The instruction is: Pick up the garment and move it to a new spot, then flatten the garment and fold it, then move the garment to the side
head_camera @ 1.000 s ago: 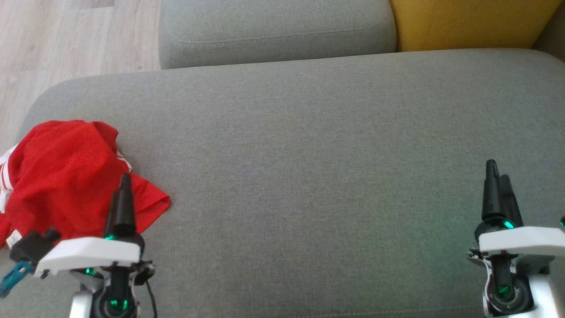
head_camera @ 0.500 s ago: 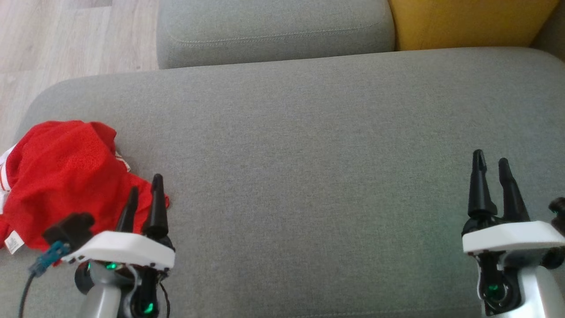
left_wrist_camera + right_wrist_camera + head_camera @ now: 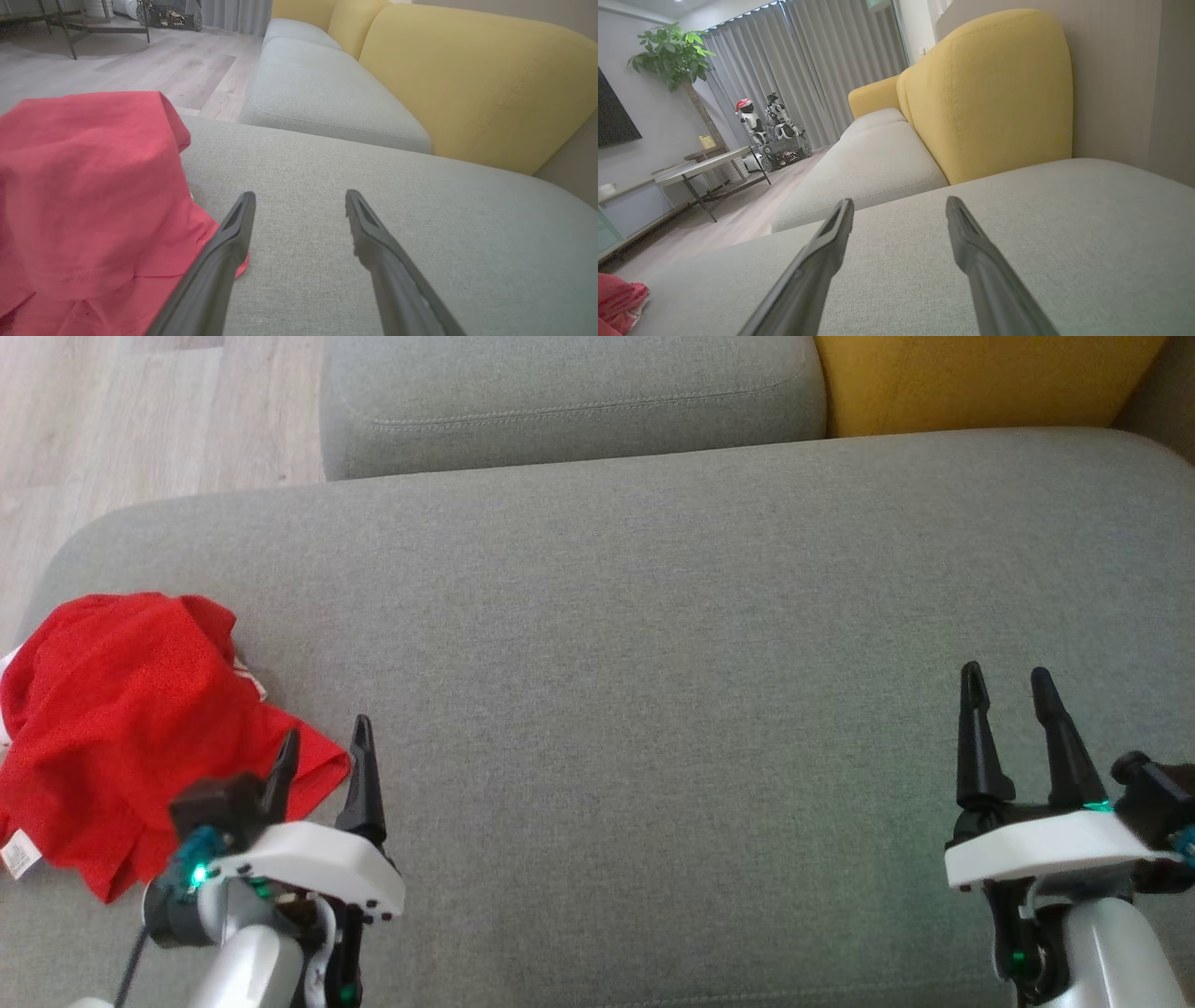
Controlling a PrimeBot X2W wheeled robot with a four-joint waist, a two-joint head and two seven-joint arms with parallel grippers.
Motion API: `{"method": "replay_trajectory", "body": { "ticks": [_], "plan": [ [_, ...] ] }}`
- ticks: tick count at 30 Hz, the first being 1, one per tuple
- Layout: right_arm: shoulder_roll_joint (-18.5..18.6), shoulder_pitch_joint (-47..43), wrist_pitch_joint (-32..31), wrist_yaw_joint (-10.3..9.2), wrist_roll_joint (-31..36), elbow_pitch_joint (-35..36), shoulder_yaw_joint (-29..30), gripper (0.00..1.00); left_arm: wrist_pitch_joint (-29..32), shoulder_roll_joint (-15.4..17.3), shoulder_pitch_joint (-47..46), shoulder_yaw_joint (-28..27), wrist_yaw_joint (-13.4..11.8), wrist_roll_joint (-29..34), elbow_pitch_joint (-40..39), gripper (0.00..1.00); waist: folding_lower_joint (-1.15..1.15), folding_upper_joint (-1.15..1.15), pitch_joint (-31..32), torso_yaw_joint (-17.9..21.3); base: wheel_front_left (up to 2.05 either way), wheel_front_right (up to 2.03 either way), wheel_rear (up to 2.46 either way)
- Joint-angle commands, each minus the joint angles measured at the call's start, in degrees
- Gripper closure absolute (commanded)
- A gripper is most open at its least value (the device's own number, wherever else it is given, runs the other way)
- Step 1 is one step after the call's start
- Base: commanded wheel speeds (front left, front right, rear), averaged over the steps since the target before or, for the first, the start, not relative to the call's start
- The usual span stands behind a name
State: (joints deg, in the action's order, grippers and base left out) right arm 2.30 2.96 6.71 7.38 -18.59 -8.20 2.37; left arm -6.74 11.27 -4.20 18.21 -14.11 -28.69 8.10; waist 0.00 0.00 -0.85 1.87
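We hold our left pincer (image 3: pixel 327 728) low on our left, fingers apart and empty, our right pincer (image 3: pixel 1005 670) far to our right, fingers apart, empty, both pointing forward

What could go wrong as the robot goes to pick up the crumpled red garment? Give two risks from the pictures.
1. The open left gripper sits at only the near corner of the red garment, so closing there might pinch a thin hem that slips out.
2. The garment lies at the left end of the grey seat cushion, beside the wooden floor; a nudge could push it off.
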Motion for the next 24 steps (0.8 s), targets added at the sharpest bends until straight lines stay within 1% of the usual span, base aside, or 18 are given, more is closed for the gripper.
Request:
{"method": "replay_trajectory", "body": {
  "ticks": [1,5,6,14,15,19,22,24],
  "plan": [
    [0.42,2.05,1.10,0.07,3.44,2.34,-0.66,0.00,-1.14,2.06,-4.08,0.17,-1.67,2.67,-1.49,0.00,0.00,0.00,-0.04,0.02,0.00,0.00,0.00],
    [0.44,2.28,1.78,0.08,7.73,2.60,-0.10,0.00,-1.81,3.30,-4.96,2.82,-4.01,5.23,-1.14,0.00,0.00,0.00,-0.07,0.05,0.00,0.00,0.00],
    [0.44,2.28,1.78,0.08,7.73,2.60,-0.10,0.00,-1.81,3.30,-4.96,2.82,-4.01,5.23,-1.14,0.00,0.00,0.00,-0.07,0.05,0.00,0.00,0.00],
    [0.47,2.41,3.13,0.08,14.63,3.54,1.20,0.00,-3.15,5.31,-6.83,7.40,-8.34,10.07,-0.89,0.00,0.00,0.00,-0.28,-0.10,0.00,0.00,0.00],
    [0.47,2.50,3.47,0.09,16.38,3.80,1.26,0.00,-3.49,5.94,-7.27,8.61,-9.35,11.55,-0.81,0.00,0.00,0.00,-0.33,-0.10,0.00,0.00,0.00],
    [0.49,2.65,4.15,0.09,19.93,4.10,1.07,0.00,-4.16,7.71,-8.51,12.05,-11.29,16.06,0.36,0.00,0.00,0.00,-0.34,-0.07,0.00,0.00,0.00],
    [0.50,2.64,4.65,0.09,22.13,4.20,0.87,0.00,-4.66,8.23,-9.21,13.71,-13.04,17.68,0.53,0.00,0.00,0.00,-0.33,-0.06,0.00,0.00,0.00],
    [0.51,2.59,4.99,0.09,22.43,3.88,0.28,0.00,-4.99,8.30,-9.39,14.27,-14.05,17.69,0.16,0.00,0.00,0.00,-0.31,-0.03,0.00,0.00,0.00]
  ]
}}
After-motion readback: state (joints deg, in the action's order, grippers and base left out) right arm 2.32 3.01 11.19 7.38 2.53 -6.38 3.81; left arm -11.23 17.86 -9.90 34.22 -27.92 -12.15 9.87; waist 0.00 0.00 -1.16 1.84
